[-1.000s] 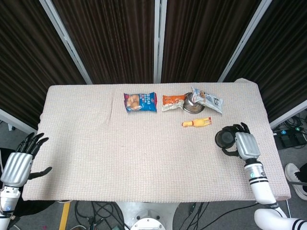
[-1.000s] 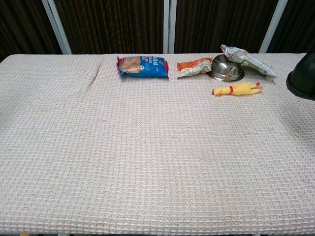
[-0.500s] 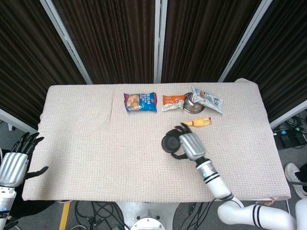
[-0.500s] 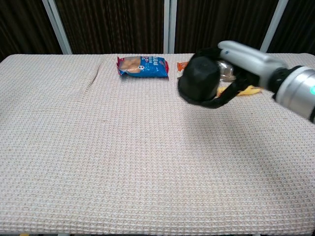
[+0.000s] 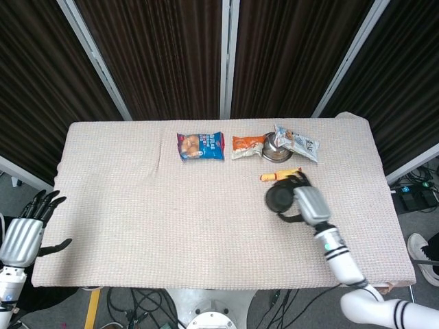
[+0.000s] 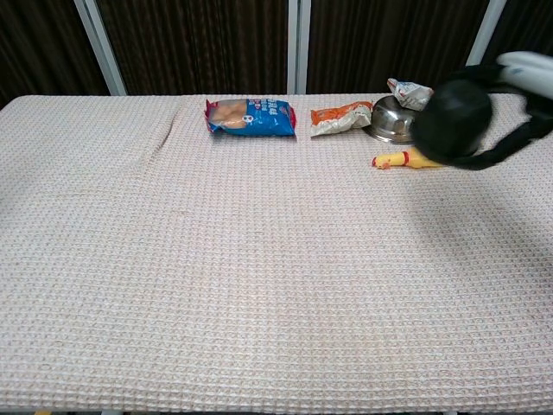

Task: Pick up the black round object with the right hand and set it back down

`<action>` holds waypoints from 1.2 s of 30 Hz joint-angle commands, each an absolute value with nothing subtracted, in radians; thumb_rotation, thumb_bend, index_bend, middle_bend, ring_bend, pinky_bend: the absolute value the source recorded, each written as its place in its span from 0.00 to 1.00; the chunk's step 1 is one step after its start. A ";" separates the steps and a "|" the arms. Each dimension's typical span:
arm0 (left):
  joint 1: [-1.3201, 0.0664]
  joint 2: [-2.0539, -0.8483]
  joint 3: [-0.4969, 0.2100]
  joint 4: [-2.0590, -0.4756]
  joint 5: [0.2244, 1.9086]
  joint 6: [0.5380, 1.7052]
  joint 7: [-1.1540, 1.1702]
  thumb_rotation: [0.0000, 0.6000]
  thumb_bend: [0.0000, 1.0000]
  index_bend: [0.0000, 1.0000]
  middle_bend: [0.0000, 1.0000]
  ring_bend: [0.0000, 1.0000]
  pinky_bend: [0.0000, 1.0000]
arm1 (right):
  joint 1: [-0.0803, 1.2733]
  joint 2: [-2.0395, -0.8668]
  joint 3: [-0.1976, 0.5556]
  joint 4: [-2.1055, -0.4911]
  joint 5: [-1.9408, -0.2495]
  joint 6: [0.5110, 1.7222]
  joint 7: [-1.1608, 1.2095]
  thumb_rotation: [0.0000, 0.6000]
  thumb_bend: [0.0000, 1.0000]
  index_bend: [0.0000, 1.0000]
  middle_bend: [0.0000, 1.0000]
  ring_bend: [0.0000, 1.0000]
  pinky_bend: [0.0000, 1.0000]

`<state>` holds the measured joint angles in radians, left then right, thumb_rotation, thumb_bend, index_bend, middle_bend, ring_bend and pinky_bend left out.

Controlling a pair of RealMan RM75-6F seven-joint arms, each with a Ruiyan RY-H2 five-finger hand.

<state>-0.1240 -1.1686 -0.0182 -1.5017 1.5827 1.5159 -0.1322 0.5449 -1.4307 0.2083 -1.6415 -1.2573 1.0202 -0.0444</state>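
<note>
Overhead, I see the right hand [image 5: 309, 204] wrapped around the black round object [image 5: 280, 199], which sits at the hand's left, toward the table's middle, with the dark fingers [image 5: 293, 181] curled over its far side. It hangs just in front of the yellow rubber chicken [image 5: 276, 176]; whether it is clear of the cloth [image 5: 137, 205] I cannot tell from this view. My left hand [image 5: 26, 233] is off the table's left edge, fingers spread, holding nothing, so only the right is near. Half a second ago the object was further left, nearer the centre; it has swung back right.

From the chest camera, the black round object [image 6: 452, 120] floats above the cloth, partly covering the chicken [image 6: 399, 159] and steel bowl [image 6: 393, 120]. Setting down means lowering straight, short of the chicken. Earlier it sat left of the bowl.
</note>
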 commanded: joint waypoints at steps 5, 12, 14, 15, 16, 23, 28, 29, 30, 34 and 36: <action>-0.128 -1.172 -0.014 -1.485 1.584 1.504 -0.147 1.00 0.09 0.16 0.08 0.00 0.17 | 0.455 -1.304 0.237 -1.679 -1.193 1.155 -0.081 1.00 0.24 0.46 0.49 0.13 0.00; -0.136 -1.190 -0.012 -1.488 1.596 1.499 -0.133 1.00 0.09 0.16 0.08 0.00 0.17 | 0.445 -1.241 0.212 -1.668 -1.174 1.055 0.016 1.00 0.25 0.46 0.49 0.13 0.00; -0.135 -1.188 -0.011 -1.490 1.597 1.501 -0.126 1.00 0.09 0.16 0.08 0.00 0.17 | 0.507 -1.309 0.213 -1.687 -1.214 1.014 -0.027 1.00 0.25 0.46 0.49 0.13 0.00; -0.134 -1.185 -0.013 -1.492 1.594 1.503 -0.125 1.00 0.09 0.16 0.08 0.00 0.17 | 0.552 -1.364 0.214 -1.696 -1.235 0.985 -0.065 1.00 0.24 0.46 0.49 0.13 0.00; -0.133 -1.182 -0.015 -1.495 1.591 1.504 -0.124 1.00 0.09 0.16 0.08 0.00 0.17 | 0.585 -1.403 0.217 -1.702 -1.242 0.964 -0.095 1.00 0.24 0.46 0.49 0.13 0.00; -0.137 -1.169 -0.020 -1.508 1.587 1.503 -0.119 1.00 0.09 0.16 0.08 0.00 0.17 | 0.592 -1.450 0.235 -1.752 -1.212 1.048 -0.180 1.00 0.24 0.46 0.49 0.13 0.00; -0.136 -1.178 -0.011 -1.505 1.595 1.499 -0.116 1.00 0.09 0.16 0.08 0.00 0.17 | 0.418 -1.200 0.234 -1.681 -1.132 1.142 0.012 1.00 0.24 0.46 0.49 0.13 0.00; -0.136 -1.179 -0.011 -1.505 1.595 1.499 -0.114 1.00 0.09 0.16 0.08 0.00 0.17 | 0.395 -1.168 0.235 -1.657 -1.113 1.134 0.061 1.00 0.24 0.46 0.49 0.13 0.00; -0.136 -1.180 -0.012 -1.507 1.594 1.499 -0.111 1.00 0.09 0.16 0.08 0.00 0.17 | 0.379 -1.145 0.233 -1.634 -1.102 1.123 0.101 1.00 0.24 0.46 0.49 0.13 0.00; -0.142 -1.190 -0.012 -1.514 1.596 1.492 -0.100 1.00 0.09 0.16 0.08 0.00 0.17 | 0.389 -1.148 0.201 -1.619 -1.170 1.067 0.145 1.00 0.24 0.46 0.49 0.13 0.00; -0.144 -1.193 -0.011 -1.517 1.602 1.494 -0.091 1.00 0.09 0.16 0.08 0.00 0.17 | 0.441 -1.206 0.188 -1.647 -1.236 1.041 0.083 1.00 0.24 0.46 0.49 0.13 0.00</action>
